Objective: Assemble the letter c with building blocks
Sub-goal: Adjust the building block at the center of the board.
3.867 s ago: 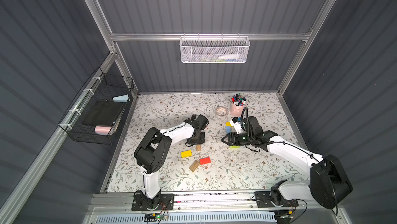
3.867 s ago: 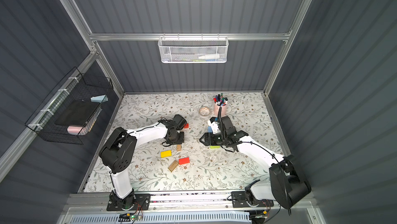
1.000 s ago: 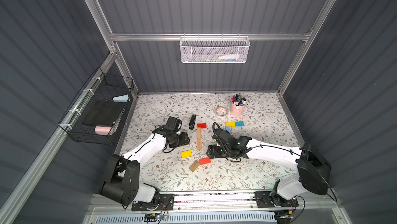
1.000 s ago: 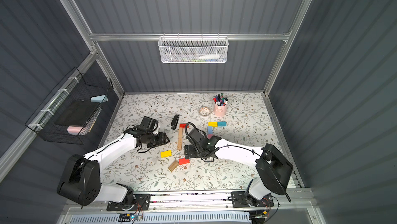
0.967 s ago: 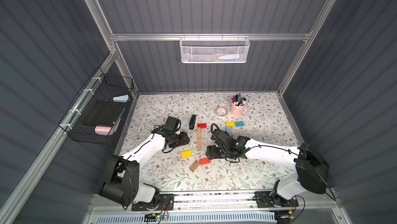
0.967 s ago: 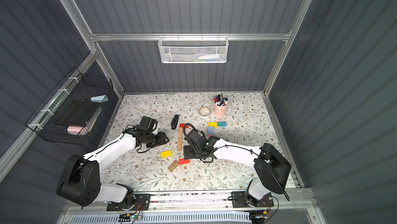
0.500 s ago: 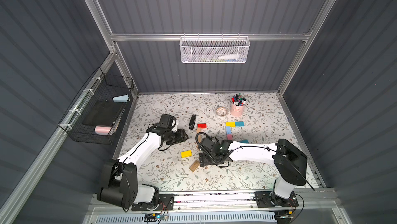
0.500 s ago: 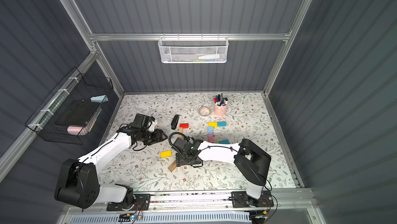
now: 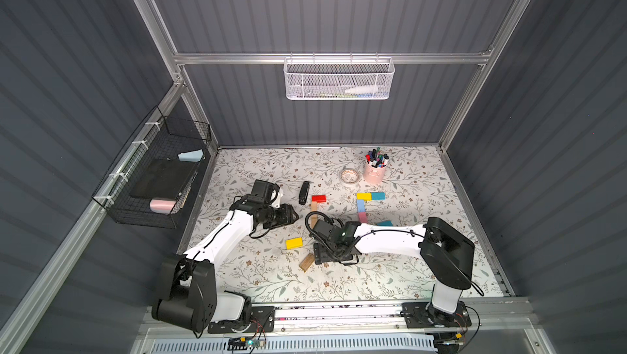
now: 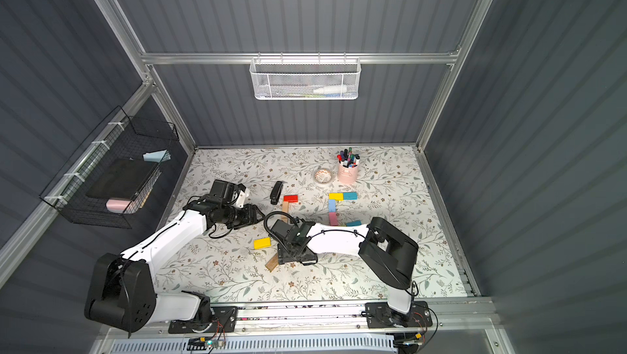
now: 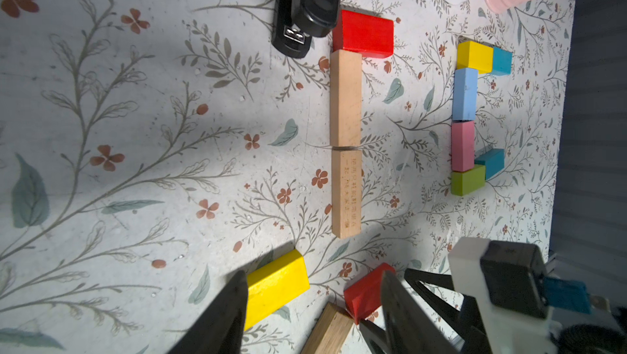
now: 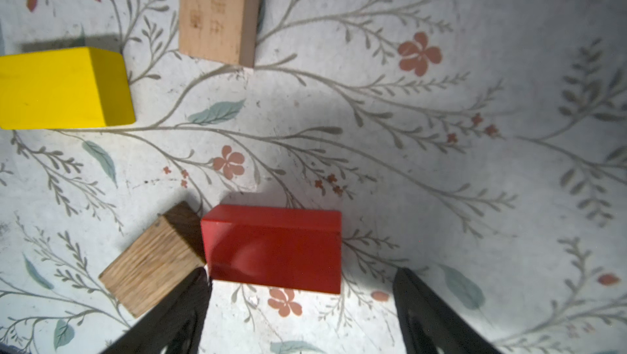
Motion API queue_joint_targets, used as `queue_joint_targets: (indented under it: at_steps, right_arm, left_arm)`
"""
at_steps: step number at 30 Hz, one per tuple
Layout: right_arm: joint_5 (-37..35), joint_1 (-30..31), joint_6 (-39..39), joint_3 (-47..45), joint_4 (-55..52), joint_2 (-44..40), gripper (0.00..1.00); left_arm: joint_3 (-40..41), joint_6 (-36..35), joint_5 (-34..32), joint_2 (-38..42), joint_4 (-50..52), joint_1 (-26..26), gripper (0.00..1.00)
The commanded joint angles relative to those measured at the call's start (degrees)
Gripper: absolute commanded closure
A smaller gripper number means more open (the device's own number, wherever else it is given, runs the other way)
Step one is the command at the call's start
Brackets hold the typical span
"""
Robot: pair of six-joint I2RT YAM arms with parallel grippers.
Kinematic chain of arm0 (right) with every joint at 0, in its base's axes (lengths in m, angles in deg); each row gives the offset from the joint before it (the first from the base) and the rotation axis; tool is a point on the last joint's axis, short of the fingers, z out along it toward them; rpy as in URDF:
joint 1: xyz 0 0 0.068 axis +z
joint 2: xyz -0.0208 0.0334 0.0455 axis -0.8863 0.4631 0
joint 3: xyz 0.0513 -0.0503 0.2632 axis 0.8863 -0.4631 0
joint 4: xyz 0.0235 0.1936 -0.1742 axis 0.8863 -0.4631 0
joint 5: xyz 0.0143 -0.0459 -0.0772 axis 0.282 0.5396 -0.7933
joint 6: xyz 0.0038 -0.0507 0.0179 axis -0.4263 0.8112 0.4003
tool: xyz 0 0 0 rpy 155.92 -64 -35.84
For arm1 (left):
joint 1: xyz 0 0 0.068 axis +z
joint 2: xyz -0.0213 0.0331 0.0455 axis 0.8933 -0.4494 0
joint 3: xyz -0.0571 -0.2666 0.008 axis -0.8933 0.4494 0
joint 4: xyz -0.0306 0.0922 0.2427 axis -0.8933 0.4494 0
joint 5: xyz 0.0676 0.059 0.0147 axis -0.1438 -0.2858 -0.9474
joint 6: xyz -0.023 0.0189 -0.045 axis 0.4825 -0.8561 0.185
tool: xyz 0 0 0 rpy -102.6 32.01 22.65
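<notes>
Black-fingered left gripper [image 11: 312, 277]: jaws apart and empty, near the yellow brick; close enough to the other arm for the two to collide.
Yellow rectangular wooden brick [image 12: 61, 87]: loose and flat on the floral desk [image 12: 475, 64], clear of its neighbours.
Dark oak brick [image 12: 152, 260]: skewed, one corner touching the red brick.
Pale wooden bars [image 11: 345, 98]: two end to end below a second red block [image 11: 364, 33], the letter's spine. A crooked set-down beside them could push them out of line.
Red rectangular wooden brick [image 12: 274, 250]: flat on the desk just ahead of the jaws, probably the missing foot.
Right gripper [image 12: 302, 276]: wide open, holding nothing. One fingertip [image 12: 200, 277] sits at the oak-red seam, so closing here may catch the oak brick or twist the red one.
Multicoloured brick letter [image 11: 463, 121]: well apart, untouched.
</notes>
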Motion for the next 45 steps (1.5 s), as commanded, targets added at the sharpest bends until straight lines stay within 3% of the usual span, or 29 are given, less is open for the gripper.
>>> queue_joint_targets:
  at_steps: [1,12,18,26,40,45]
  right_arm:
    - [-0.8,0.0,-1.2,1.2,-0.2,0.9,0.13]
    - [-0.8,0.0,-1.8,3.0,-1.5,3.2,0.13]
    - [-1.1,0.1,-2.8,3.1,-1.6,3.9,0.18]
    - [-2.7,0.0,-4.2,1.7,-2.4,2.9,0.21]
    - [-3.5,-0.2,-4.9,-1.3,-1.9,-0.8,0.17]
    - [-3.2,-0.2,-4.5,-2.1,-0.6,-1.8,0.21]
  left_arm:
    - [-0.8,-1.6,0.7,2.1,1.1,0.2,0.39]
    - [-0.7,-1.5,0.6,2.8,1.1,0.2,0.39]
    - [-0.6,-1.5,0.6,3.3,1.0,0.2,0.39]
    - [-0.6,-1.5,1.1,3.5,0.8,0.2,0.4]
    - [-0.5,-1.6,1.3,3.2,0.6,0.2,0.4]
    - [-0.4,-1.7,1.3,3.1,0.6,0.2,0.4]
